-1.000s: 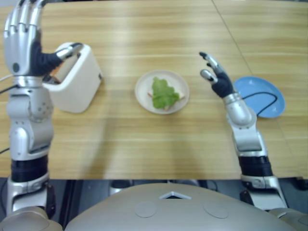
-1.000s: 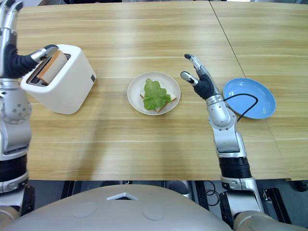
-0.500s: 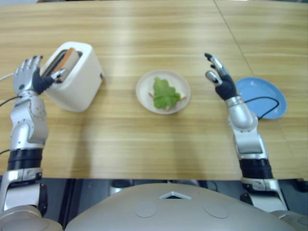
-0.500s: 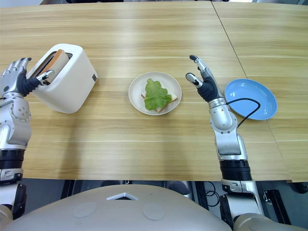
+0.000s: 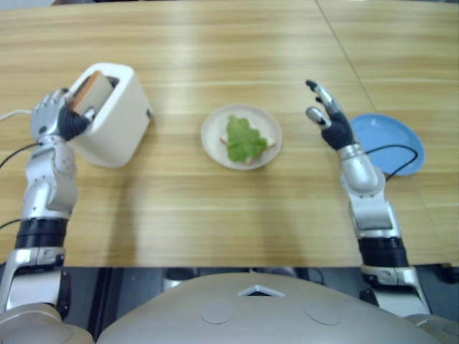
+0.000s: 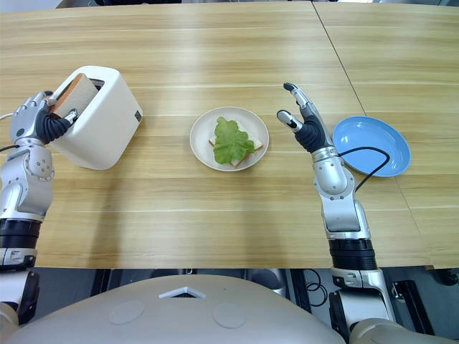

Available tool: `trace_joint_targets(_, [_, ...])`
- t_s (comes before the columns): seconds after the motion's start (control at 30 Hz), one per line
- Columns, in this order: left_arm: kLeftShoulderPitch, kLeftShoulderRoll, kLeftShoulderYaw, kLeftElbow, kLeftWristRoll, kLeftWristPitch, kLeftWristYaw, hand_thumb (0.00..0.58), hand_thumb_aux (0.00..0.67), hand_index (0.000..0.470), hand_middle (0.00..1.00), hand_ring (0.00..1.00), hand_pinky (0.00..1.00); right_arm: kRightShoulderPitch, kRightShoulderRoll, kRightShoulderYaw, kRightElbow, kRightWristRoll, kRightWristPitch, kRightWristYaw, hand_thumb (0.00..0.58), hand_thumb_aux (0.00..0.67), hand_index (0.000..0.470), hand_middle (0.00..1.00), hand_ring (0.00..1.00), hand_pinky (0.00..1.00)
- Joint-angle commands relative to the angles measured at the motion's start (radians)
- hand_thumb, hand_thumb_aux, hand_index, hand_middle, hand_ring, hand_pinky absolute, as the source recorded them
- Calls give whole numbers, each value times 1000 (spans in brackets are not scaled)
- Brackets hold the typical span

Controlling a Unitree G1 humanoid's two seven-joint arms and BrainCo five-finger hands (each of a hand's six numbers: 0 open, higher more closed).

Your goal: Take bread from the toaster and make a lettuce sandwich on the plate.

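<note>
A white toaster (image 6: 100, 125) stands at the table's left with a slice of bread (image 6: 75, 93) sticking up from its slot. My left hand (image 6: 39, 122) is pressed against the toaster's left top edge, right beside the slice; whether it grips the slice cannot be made out. In the middle sits a white plate (image 6: 198, 140) holding a bread slice (image 6: 251, 140) with a green lettuce leaf (image 6: 229, 141) on top. My right hand (image 6: 305, 122) is held up open just right of the plate, touching nothing.
A blue plate (image 6: 380, 140) lies at the right, with a black cable (image 6: 362, 154) running over its near rim. A white cord (image 5: 11, 115) leaves the toaster toward the left edge. Bare wood lies in front of and behind the plate.
My left hand came down from high above the toaster to its left side, then moved in against the bread. The right hand has hardly moved.
</note>
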Motion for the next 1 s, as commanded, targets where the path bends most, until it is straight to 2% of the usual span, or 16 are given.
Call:
trace_joint_targets(0.03, [12, -11, 52, -141, -12, -59, 116, 580, 670, 460, 1000, 1000, 1000, 9, -7, -4, -3, -7, 4, -4, 0, 0, 0, 0, 0, 0])
trace_joint_targets(0.17, [44, -56, 153, -361, -64, -154, 240, 580, 670, 460, 1000, 1000, 1000, 11, -5, -2, 5, -11, 1, -9, 0, 0, 0, 0, 0, 0])
trace_joint_targets(0.27, [50, -156, 150, -510, -195, -228, 222, 580, 670, 460, 1000, 1000, 1000, 30, 11, 8, 19, -13, -5, -19, 0, 0, 0, 0, 0, 0])
trace_joint_targets(0.43, [30, -283, 103, -563, -394, -266, 109, 580, 670, 460, 1000, 1000, 1000, 53, 27, 18, 35, -13, -13, -33, 0, 0, 0, 0, 0, 0])
trace_joint_targets(0.57, [5, -385, -3, -478, -537, -248, -16, 580, 670, 460, 1000, 1000, 1000, 63, 40, 15, 43, -2, -15, -40, 0, 0, 0, 0, 0, 0])
trace_joint_targets(0.7, [2, -537, -99, -286, -709, -224, -148, 580, 670, 460, 1000, 1000, 1000, 70, 53, 0, 64, 9, -23, -56, 0, 0, 0, 0, 0, 0])
trace_joint_targets(0.9, [-28, -629, -168, 18, -752, -246, -253, 580, 670, 460, 1000, 1000, 1000, 106, 51, -64, 81, 55, -34, -84, 0, 0, 0, 0, 0, 0])
trace_joint_targets(1.0, [-71, -668, -146, 141, -800, -275, -285, 580, 670, 460, 1000, 1000, 1000, 114, 46, -76, 95, 55, -40, -93, 0, 0, 0, 0, 0, 0])
